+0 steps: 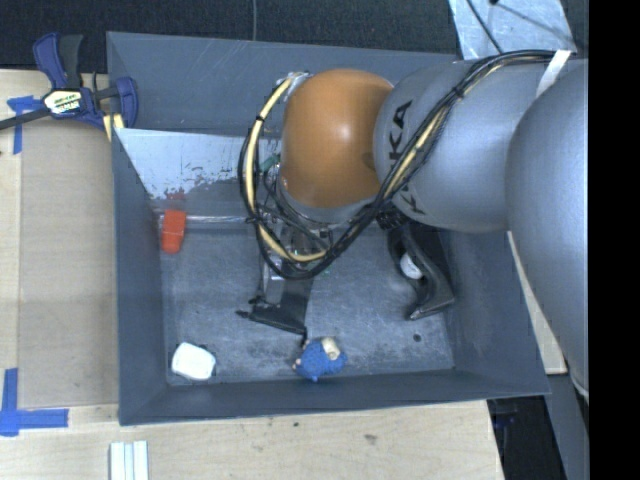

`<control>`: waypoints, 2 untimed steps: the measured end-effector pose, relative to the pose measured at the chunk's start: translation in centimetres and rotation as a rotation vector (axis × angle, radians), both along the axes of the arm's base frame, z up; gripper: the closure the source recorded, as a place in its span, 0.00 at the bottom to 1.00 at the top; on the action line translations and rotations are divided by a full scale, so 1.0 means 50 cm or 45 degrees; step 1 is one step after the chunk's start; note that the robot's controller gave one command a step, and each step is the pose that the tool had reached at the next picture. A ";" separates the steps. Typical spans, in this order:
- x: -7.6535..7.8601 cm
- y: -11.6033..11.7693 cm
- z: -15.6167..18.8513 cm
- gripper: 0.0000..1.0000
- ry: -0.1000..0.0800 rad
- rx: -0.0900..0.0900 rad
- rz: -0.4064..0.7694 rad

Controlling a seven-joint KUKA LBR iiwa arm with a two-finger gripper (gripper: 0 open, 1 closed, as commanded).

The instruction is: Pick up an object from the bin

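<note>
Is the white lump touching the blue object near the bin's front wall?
Apart. The camera view shows a stretch of bare bin floor between the white lump and the blue object.

One camera looks down on the grey bin (135, 298), slightly from one side. The arm (470, 148) enters close, from the right.

Dim light w/ glare on bin (190, 163) wall, shadow under arm (470, 138).
</note>
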State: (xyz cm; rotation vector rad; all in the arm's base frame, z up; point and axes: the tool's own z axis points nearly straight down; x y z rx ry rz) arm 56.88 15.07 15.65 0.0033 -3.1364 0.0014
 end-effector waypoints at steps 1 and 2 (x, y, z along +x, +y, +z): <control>-0.100 -0.120 -0.179 0.00 -0.002 -0.003 -0.264; -0.068 -0.095 -0.111 0.00 -0.014 0.003 0.170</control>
